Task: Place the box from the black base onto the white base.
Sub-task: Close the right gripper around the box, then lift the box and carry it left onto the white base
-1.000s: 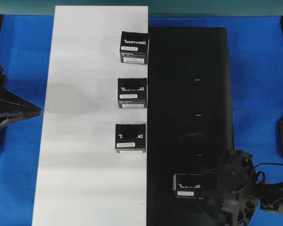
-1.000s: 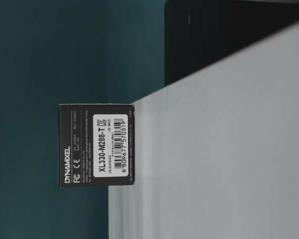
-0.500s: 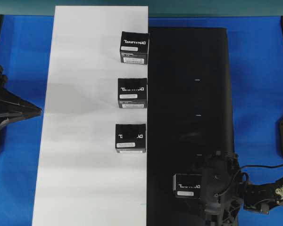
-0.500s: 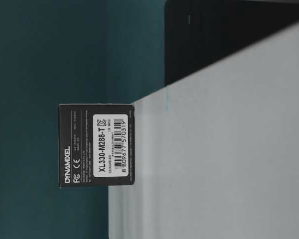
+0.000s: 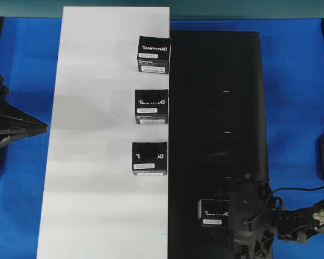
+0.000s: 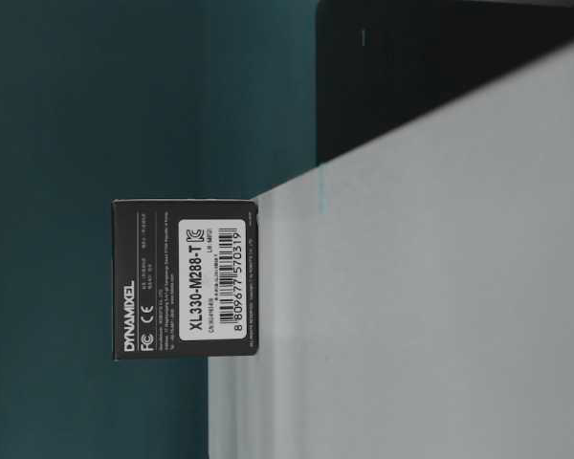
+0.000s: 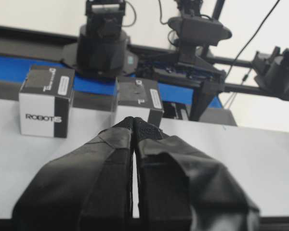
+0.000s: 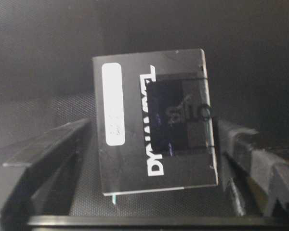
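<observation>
The box, a small black carton with white lettering, lies on the black base near its front. In the right wrist view the box lies between my two fingers. My right gripper is open, low over the box's right end. Its jaws stand either side of the box, with a small gap on the left side. The white base lies along the black base's left side. My left gripper is shut and empty, at the white base's left edge.
Three look-alike cartons stand along the white base's right edge: back, middle and front. The table-level view shows one carton on the white base. Blue table surrounds both bases.
My right gripper has moved left across the black base and come over the box, jaws either side of it. The box and the left arm have not moved.
</observation>
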Motion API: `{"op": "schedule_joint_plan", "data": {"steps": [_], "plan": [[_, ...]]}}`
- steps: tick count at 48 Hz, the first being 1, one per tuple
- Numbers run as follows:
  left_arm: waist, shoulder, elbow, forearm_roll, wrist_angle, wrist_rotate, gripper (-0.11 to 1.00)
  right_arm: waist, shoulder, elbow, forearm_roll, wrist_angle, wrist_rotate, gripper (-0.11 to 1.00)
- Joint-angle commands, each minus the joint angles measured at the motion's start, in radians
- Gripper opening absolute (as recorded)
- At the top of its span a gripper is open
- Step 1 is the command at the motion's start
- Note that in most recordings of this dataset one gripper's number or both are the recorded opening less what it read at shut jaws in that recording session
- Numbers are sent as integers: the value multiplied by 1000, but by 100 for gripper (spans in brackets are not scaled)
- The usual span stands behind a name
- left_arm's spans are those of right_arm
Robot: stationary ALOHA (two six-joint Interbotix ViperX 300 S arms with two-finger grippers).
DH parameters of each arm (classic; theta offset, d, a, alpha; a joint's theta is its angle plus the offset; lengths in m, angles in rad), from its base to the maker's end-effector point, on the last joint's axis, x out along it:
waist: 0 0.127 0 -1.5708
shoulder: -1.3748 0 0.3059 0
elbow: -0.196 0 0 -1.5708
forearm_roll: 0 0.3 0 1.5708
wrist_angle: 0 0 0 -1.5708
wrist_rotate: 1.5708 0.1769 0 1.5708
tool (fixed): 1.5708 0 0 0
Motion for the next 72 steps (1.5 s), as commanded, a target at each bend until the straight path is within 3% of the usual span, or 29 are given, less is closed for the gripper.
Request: {"op": "schedule_joint_plan", "data": {"steps": [1,8,12,47,60,72], "plan": [[-2,8,-20,3,-5,-2,1,-8,8,-5,-5,-5,2,86],[-2,8,-20,3,-5,0,1,-8,6,-3,-2,-12,3,60],[-2,8,-20,3,-5,0,1,-9,5,-2,-2,-23,3,55],[-2,5,-20,3,-5,-2,2,-8,-115,-6,-2,25,-9,55],[-2,5,-18,3,-5,-2,1,-9,-140,-66,-2,86,-14,55],[-2,6,-18,3,-5,-2,1,-6,-143,-156,34,155,-129,55]]}}
